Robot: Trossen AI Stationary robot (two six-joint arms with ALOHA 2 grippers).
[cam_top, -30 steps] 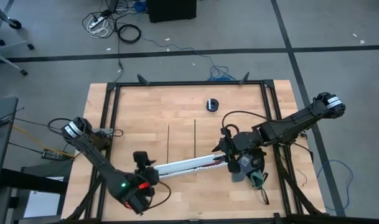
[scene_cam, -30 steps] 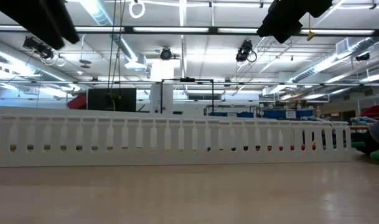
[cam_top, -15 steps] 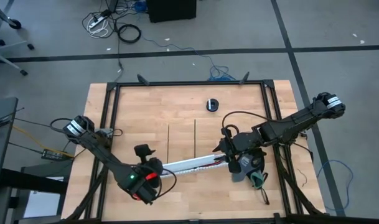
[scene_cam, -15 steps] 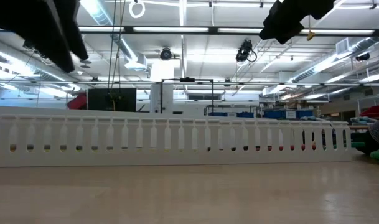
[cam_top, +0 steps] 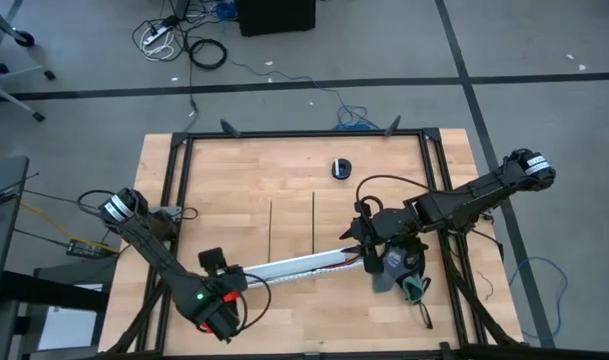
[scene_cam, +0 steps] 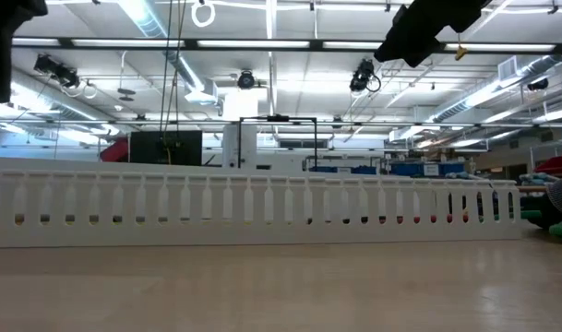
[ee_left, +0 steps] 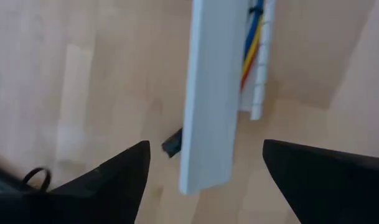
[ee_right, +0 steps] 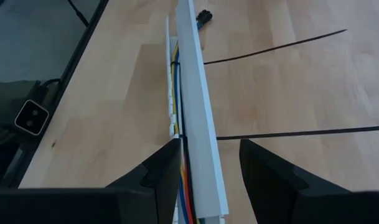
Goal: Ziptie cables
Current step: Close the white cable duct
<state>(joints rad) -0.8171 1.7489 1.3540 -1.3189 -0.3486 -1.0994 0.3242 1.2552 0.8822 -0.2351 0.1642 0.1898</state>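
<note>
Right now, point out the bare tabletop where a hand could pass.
Free: the light wooden tabletop between the far frame rail and the two thin black zipties. Crowded: the near half, where both grippers flank the long white slotted channel holding the coloured cables.

The white channel [scene_cam: 262, 210] hid most of the cables [ee_left: 254, 37] inside it; the low view's upper edge cropped both arms, and the left wrist view was blurred.
</note>
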